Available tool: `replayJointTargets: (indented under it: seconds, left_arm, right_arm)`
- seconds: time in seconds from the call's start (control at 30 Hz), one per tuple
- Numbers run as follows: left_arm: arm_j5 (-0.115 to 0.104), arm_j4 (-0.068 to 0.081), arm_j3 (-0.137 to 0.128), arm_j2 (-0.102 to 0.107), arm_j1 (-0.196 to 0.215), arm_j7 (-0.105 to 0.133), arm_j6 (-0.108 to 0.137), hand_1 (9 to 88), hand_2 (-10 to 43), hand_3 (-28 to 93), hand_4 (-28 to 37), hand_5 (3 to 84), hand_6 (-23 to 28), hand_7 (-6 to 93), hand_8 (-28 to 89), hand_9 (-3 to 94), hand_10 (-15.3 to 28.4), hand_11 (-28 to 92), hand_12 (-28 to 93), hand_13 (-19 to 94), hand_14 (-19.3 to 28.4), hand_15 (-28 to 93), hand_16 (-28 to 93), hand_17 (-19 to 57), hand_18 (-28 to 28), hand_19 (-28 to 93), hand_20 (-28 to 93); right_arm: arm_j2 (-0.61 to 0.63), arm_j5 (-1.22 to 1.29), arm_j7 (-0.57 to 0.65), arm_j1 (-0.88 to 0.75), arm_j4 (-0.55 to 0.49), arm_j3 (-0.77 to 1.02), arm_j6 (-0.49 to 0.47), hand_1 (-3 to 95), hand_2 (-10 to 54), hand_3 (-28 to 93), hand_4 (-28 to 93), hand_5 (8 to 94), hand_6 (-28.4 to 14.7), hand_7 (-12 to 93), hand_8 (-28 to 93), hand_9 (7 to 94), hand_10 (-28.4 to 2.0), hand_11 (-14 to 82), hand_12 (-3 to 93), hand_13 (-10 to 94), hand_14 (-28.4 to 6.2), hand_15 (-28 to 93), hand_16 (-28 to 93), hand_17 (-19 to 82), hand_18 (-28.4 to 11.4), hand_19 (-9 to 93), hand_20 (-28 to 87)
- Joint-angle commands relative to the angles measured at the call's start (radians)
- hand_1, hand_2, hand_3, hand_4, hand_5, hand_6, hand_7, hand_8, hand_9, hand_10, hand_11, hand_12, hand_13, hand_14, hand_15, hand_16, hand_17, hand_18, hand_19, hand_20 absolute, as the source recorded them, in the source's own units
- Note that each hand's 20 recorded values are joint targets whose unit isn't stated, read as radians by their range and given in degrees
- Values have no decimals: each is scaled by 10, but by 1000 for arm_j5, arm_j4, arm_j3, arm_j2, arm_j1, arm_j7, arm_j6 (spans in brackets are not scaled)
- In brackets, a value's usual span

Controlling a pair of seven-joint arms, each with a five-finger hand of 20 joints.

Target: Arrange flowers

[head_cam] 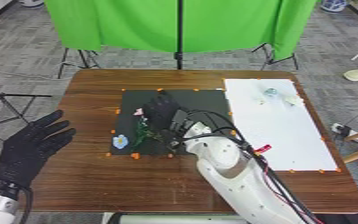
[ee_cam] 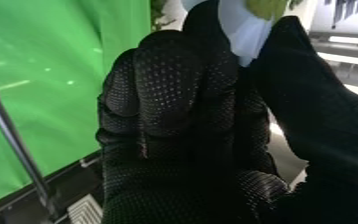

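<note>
We have our right hand (head_cam: 164,107) over the black rectangular mat (head_cam: 130,99) on the brown wooden table (head_cam: 88,122). In the right wrist view, our right hand (ee_cam: 180,170) has its fingers lying close together and its thumb set against them, pinching a white flower-like piece with smooth petals (ee_cam: 246,32) and a yellowish part (ee_cam: 266,7); it sits up at the fingertips, and we cannot tell its full shape. To the left of that hand, just beside it, we see a small pink flower (head_cam: 139,112), with a dark green leafy stem (head_cam: 143,131) below it, also close by the hand. Farther to the left and nearer to us than the hand, a light blue flower with a pale centre (head_cam: 119,141) lies on the mat's near left corner. To the right of the same hand, well apart, we see a large white sheet (head_cam: 278,132) bearing a small pale blue flower (head_cam: 270,92) and a whitish piece (head_cam: 293,100) at its far end. Our left hand (head_cam: 29,150) is off at the table's left side, its fingers spread and its grasp empty, well apart from the flowers
</note>
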Motion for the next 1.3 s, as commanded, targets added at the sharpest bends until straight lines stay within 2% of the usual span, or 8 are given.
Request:
replayJointTargets:
  seconds: [0.03,0.1,0.2,0.23,0.33,0.87,1.07,1.3]
  left_arm:
    - [1,13,10,6,-5,-13,2,248,-39,726,-262,382,24,206,-99,322,126,283,130,274,155,366,-12,-74,218,479,51]
    - [2,17,13,10,-13,-15,2,249,-38,725,-264,381,24,207,-99,322,127,284,129,274,155,366,-11,-74,219,479,51]
    - [2,14,11,6,-7,-11,0,248,-39,726,-264,382,23,208,-100,322,127,284,129,274,154,366,-11,-73,218,478,52]
    - [4,1,2,-2,18,-2,-5,248,-39,726,-265,382,23,208,-100,322,126,284,129,274,154,366,-11,-73,218,478,52]
    - [4,-3,3,-3,25,3,-1,247,-43,732,-265,383,22,209,-100,322,125,286,130,272,149,365,-10,-73,217,478,52]
    - [1,10,14,14,2,2,8,238,-62,757,-282,396,11,227,-108,323,118,300,140,271,136,370,-2,-69,208,470,56]
    - [-3,6,15,22,14,13,11,238,-63,759,-282,402,12,229,-111,327,117,303,142,273,135,374,0,-68,208,471,59]
    - [0,4,13,16,16,14,9,239,-65,758,-283,412,12,232,-113,336,116,307,146,277,133,378,1,-67,206,472,60]
  right_arm:
    - [-31,-38,5,32,19,-27,11,477,-95,837,-283,761,29,384,-97,897,-15,276,421,792,-22,610,275,310,-158,778,400]
    - [-29,-45,4,34,20,-33,6,478,-95,836,-283,761,29,383,-98,897,-15,273,420,792,-21,609,275,309,-158,779,400]
    - [-7,-50,20,32,-4,-56,-4,479,-95,834,-283,760,30,383,-98,896,-17,272,421,791,-20,608,275,310,-158,778,400]
    - [13,-42,40,31,-26,-78,-5,479,-95,834,-283,760,30,382,-99,896,-17,271,421,791,-20,608,275,309,-157,778,400]
    - [15,-58,28,38,-22,-84,-16,482,-95,829,-283,760,30,382,-100,895,-18,271,421,790,-20,607,275,308,-157,777,401]
    - [-19,-143,1,95,62,-87,-41,483,-95,827,-283,759,29,385,-103,891,-20,262,429,780,-22,608,286,302,-157,773,403]
    - [-21,-187,-12,113,71,-98,-70,483,-95,828,-283,760,31,383,-107,886,-22,256,437,768,-22,607,306,294,-156,770,403]
    - [-25,-228,-21,141,92,-115,-89,482,-95,828,-283,766,34,374,-110,885,-24,248,449,754,-19,604,328,286,-154,764,404]
